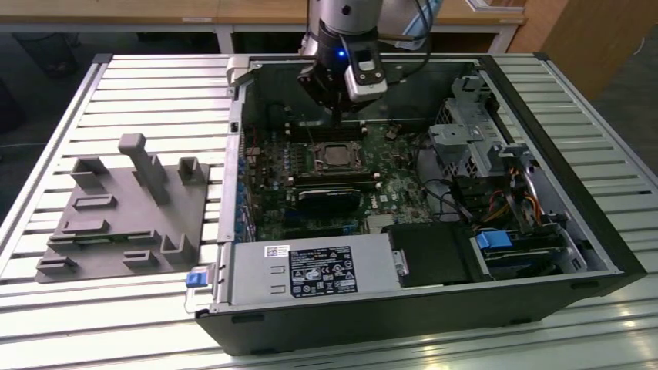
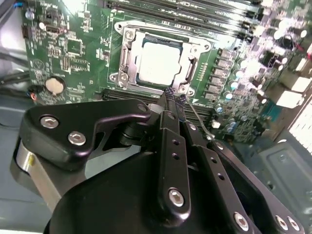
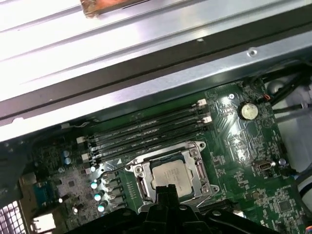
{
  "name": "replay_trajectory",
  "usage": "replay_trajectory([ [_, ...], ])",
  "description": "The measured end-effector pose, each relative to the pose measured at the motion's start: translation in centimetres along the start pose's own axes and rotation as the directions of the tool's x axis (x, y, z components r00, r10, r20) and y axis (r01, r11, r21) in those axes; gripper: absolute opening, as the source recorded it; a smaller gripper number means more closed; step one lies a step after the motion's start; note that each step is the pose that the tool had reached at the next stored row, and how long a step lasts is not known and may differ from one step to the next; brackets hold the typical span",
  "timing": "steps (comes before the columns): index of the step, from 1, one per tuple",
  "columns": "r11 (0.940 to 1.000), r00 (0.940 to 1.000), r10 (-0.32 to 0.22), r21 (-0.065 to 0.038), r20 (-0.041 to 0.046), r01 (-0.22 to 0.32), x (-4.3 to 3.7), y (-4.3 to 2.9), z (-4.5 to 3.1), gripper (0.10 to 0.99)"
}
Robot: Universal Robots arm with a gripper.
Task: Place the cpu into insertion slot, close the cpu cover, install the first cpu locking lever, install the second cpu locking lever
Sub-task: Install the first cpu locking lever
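Pincer (image 2: 174, 96) fingers are drawn together with no gap I can see, tips right at the corner of the cpu cover (image 2: 127, 53); a thin wire lever (image 2: 197, 119) runs along one finger, but I can't tell if it's pinched or just beside it. The cpu (image 2: 161, 61) sits in the insertion slot (image 2: 138, 68) with the cover frame lying flat around it, so most of the slot's rim is hidden, and in the first wrist view the pincer cuts off the cpu's near edge. In the exterior view the pincer (image 1: 344, 123) hangs just above the cpu (image 1: 334, 158) inside the open computer case (image 1: 411, 308) on the table (image 1: 154, 77).
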State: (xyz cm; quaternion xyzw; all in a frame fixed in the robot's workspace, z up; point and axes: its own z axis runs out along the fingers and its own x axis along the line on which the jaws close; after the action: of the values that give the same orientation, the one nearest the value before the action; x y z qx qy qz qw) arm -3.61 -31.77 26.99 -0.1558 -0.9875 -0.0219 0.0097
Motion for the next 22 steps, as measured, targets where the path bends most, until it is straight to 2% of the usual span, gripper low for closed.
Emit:
replay_trajectory([
  [4, 0.9979, 0.9979, -0.064, 0.002, -0.0027, 0.064, 0.00, 0.00, 0.01, 0.118],
  [7, 0.9932, 0.9932, -0.117, 0.003, -0.0049, 0.117, 0.00, 0.00, 0.02, 0.118],
  [10, 0.9854, 0.9854, -0.170, 0.004, -0.0072, 0.170, 0.00, 0.00, 0.04, 0.118],
  [13, 0.9746, 0.9746, -0.224, 0.005, -0.0090, 0.224, 0.00, 0.00, 0.06, 0.118],
  [14, 0.9719, 0.9719, -0.235, 0.005, -0.0069, 0.235, 0.00, -0.01, 0.06, 0.118],
  [15, 0.9704, 0.9704, -0.242, 0.004, -0.0005, 0.242, 0.00, -0.01, 0.06, 0.118],
  [18, 0.9674, 0.9671, -0.253, 0.003, 0.0250, 0.253, 0.02, -0.01, 0.07, 0.118],
  [20, 0.9630, 0.9626, -0.269, 0.000, 0.0269, 0.270, 0.02, -0.01, 0.08, 0.118],
  [22, 0.9547, 0.9544, -0.297, -0.004, 0.0255, 0.298, 0.02, -0.01, 0.13, 0.118],
])
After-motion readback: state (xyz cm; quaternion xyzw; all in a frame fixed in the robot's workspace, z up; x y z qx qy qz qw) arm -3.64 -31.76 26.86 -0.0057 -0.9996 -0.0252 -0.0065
